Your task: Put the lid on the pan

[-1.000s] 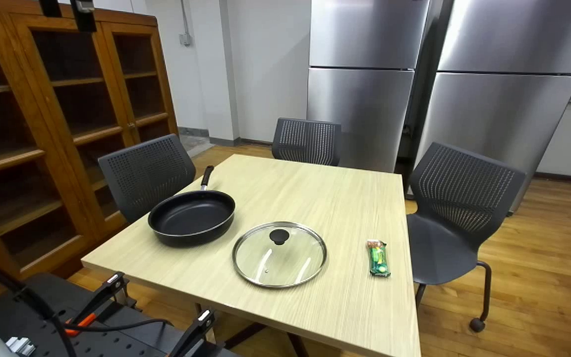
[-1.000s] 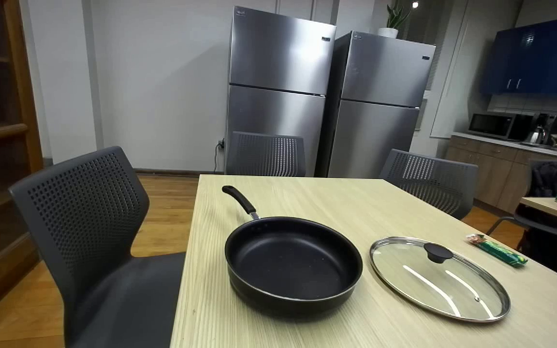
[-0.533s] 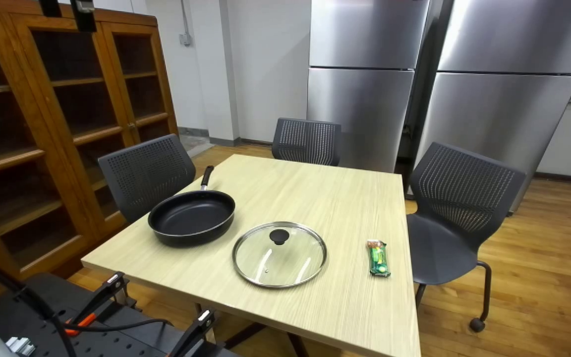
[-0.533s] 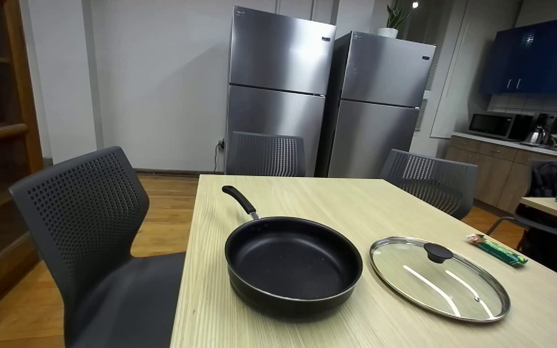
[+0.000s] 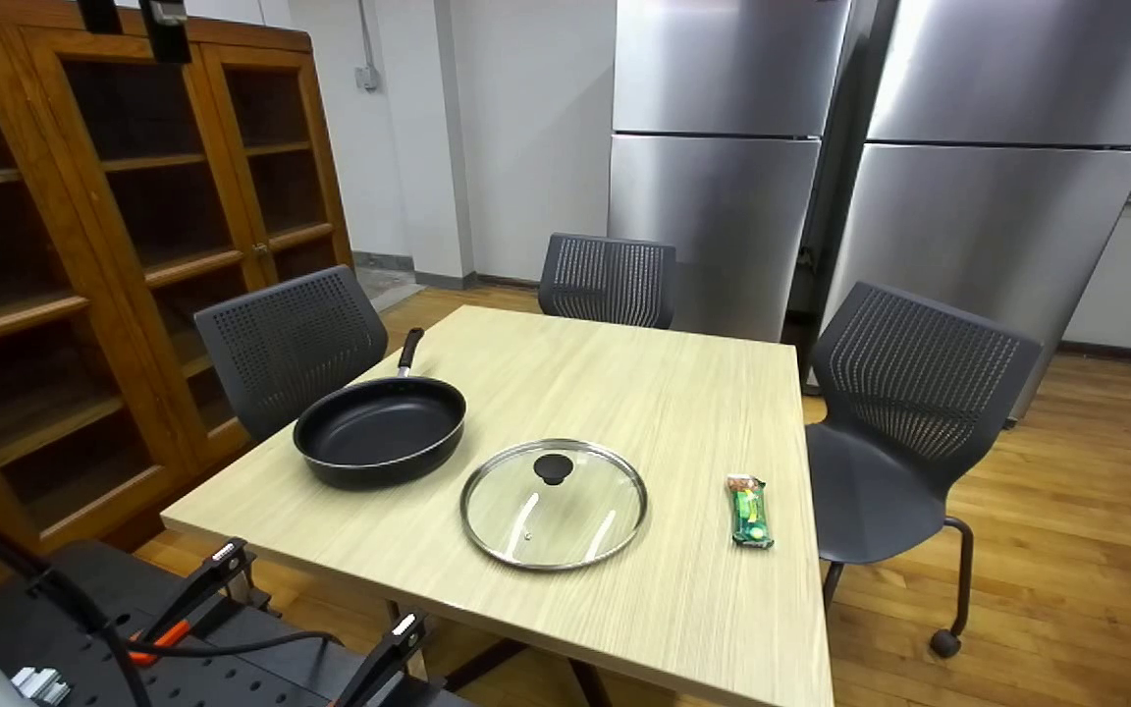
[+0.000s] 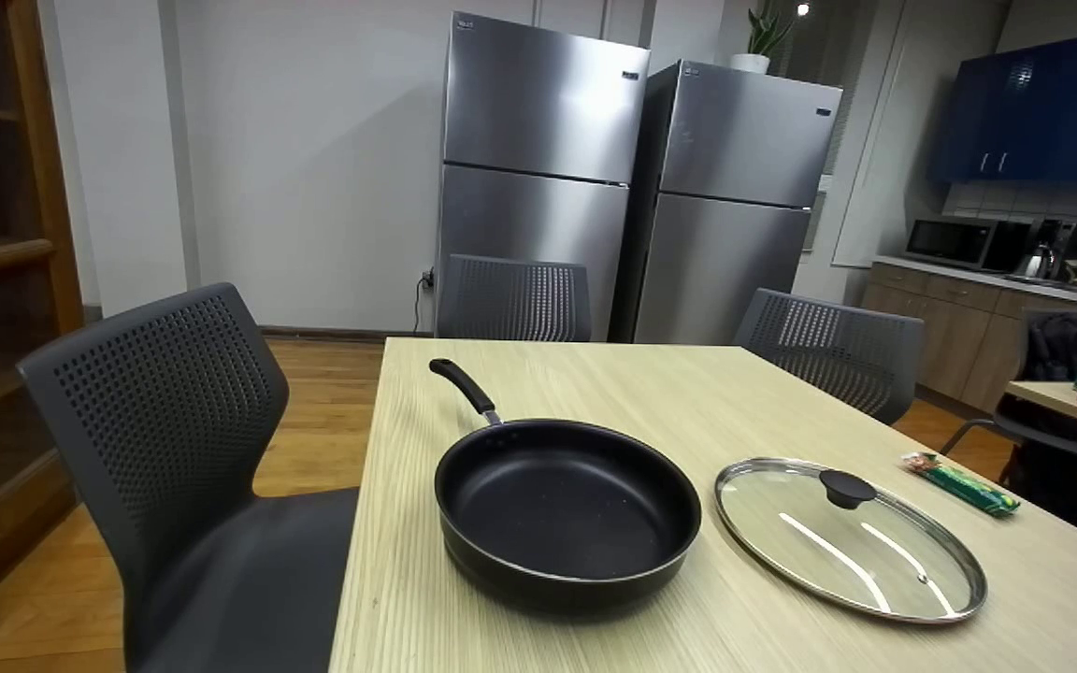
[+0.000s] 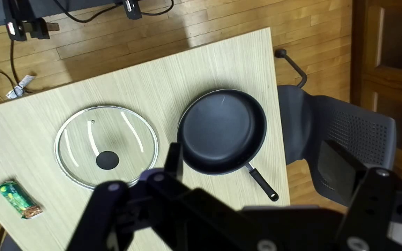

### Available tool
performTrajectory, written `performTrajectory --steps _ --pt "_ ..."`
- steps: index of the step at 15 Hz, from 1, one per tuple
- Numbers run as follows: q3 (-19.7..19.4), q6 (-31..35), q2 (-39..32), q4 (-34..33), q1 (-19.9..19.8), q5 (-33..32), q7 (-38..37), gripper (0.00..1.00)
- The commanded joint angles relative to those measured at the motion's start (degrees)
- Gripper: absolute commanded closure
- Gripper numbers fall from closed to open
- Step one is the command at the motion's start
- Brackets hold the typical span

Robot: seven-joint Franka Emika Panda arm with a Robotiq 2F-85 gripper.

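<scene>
Clearly visible below the jaws, a round, metal-rimmed glass lid (image 7: 112, 137) with a black knob (image 7: 107, 160) lies flat, knob up, on a pale wood-grain surface (image 7: 218, 66). In the wrist view it is left of the jaws, its nearer edge partly hidden by the jaw on that side. Just beside the lid, with a narrow strip of surface between them, sits the black frying pan (image 7: 218, 127), dark inside facing up. In the wrist view it shows ahead of the jaws, closer to that same one, its handle (image 7: 263, 184) in the gap between them. The jaws themselves are released, spread wide; in an exterior view their dark tips hang well above the surface, in front of a glass-doored wooden cabinet (image 5: 114, 275). Farther left of the jaws in the wrist view, past the lid, lies a small green packet (image 7: 19, 199). To their right, a dark grey chair (image 7: 330, 118) stands at the surface's edge, partly covered by the jaw there. Well apart from the jaws, two steel refrigerators (image 5: 713, 255) stand beyond the surface.
</scene>
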State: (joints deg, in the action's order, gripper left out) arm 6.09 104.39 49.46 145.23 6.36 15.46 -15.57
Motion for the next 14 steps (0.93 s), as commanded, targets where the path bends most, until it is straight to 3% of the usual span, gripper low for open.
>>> performTrajectory --steps 1,8,14 --pt "0.8 -0.4 0.0 -0.2 -1.2 0.7 0.7 0.0" --pt "0.2 0.2 -0.3 0.1 -1.0 1.1 1.5 0.0" --pt "-1.7 10.2 -1.0 4.1 -1.9 2.5 3.0 0.0"
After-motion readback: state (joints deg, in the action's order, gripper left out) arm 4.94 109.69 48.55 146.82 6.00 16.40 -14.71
